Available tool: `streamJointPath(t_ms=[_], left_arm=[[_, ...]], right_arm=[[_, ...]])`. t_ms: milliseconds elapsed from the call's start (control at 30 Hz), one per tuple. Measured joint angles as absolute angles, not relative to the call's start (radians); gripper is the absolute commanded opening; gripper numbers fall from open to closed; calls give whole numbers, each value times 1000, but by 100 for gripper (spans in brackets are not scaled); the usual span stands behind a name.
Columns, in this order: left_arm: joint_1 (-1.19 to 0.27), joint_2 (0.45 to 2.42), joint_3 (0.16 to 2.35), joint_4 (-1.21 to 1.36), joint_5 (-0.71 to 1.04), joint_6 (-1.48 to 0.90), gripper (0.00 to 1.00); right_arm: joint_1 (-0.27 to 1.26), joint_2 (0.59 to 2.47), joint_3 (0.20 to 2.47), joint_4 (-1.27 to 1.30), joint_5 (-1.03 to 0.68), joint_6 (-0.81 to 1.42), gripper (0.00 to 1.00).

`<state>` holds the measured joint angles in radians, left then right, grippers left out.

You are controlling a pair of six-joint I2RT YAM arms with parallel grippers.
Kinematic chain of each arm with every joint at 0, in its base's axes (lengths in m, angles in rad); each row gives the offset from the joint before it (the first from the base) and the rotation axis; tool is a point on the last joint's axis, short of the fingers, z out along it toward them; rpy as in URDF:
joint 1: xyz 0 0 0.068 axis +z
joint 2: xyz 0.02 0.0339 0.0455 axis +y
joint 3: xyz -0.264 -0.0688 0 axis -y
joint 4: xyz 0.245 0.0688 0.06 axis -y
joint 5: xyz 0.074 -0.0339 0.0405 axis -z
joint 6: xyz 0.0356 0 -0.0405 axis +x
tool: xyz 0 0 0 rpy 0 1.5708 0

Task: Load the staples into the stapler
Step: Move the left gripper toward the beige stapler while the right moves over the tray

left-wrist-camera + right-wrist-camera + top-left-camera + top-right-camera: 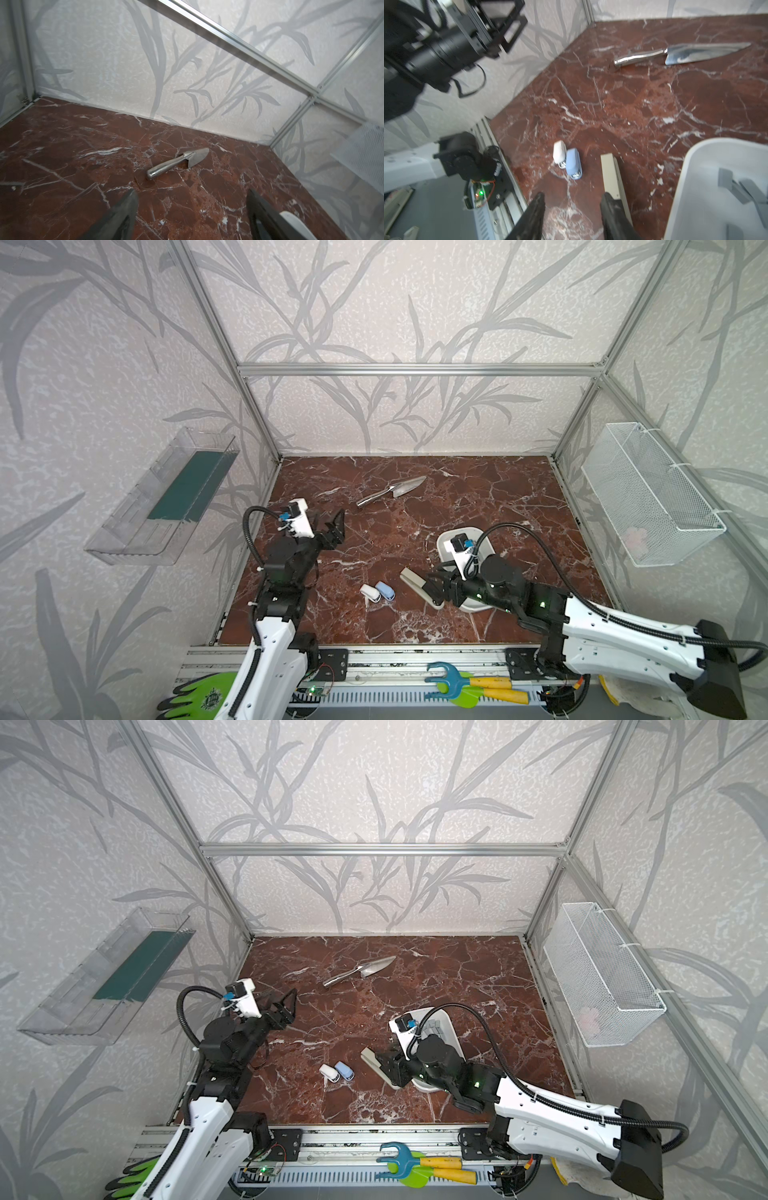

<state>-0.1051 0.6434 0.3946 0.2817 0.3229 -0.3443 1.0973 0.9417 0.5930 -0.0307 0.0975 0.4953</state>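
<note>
Right hand [573,196] hung well above the table by the beige stapler [611,176], narrowly parted, empty (left hand [191,193] gaped wide); its wrist view best showed staples [724,179] in the tray [691,158].

Three staplers lie on the table [498,489]: one long beige stapler [409,577] just beside the white tub [469,528], and one white mini stapler [370,593] and one blue mini stapler [385,591] farther from it. One metal trowel [392,490] lies well apart from the tub. Inside the tub at least three staples [724,178] show; the rest of its inside is cut off.
</note>
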Motion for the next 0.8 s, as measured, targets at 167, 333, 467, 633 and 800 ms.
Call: streamJointPath(t_ms=[167, 333, 467, 633, 800], left_arm=[[-360, 618, 337, 282, 432, -57, 59], [-453, 590, 264, 281, 561, 196, 55], [-474, 618, 257, 273, 632, 323, 53], [-523, 688, 257, 258, 728, 453, 50], [-602, 796, 281, 198, 772, 583, 50]], right_arm=[[1098, 991, 593, -177, 269, 521, 46], [1076, 1080, 627, -294, 377, 525, 49], [1017, 1178, 649, -294, 363, 528, 44], [986, 1280, 670, -282, 354, 535, 40], [968, 1333, 678, -274, 339, 542, 39]])
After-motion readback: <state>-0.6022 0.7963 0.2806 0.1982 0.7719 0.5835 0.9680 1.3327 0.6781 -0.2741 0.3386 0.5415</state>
